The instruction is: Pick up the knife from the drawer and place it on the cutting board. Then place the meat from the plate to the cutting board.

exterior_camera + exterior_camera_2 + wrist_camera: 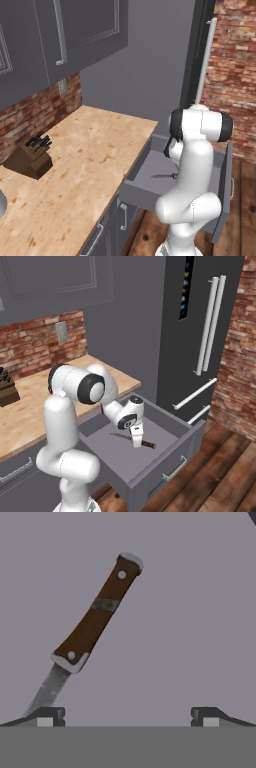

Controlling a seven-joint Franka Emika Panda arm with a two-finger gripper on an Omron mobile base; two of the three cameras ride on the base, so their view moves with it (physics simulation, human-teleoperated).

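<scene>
In the right base view we see our arm reaching down from the left into the drawer (165,453), which stands pulled out in the centre and lower right of the frame. Our gripper (137,443) points down near the middle of the drawer, low above its flat grey bottom. The knife (134,440) lies on that bottom, running from centre-left towards lower right, its dark handle end showing just right of the gripper and its thin blade to the left.

In the hand view the knife (95,624) lies slanted across the left half of the frame, brown handle towards the upper centre, blade running down to the lower left, where it passes beside the left fingertip. The two fingertips (47,716) stand wide apart at the bottom edge, clasping nothing; the handle lies beyond them, not between them.

In the left base view the drawer (145,187) sits centre-right beside the wooden counter (75,170), with a sliver of the knife (162,176) showing left of our arm. A knife block (29,157) stands at the left of the counter.
</scene>
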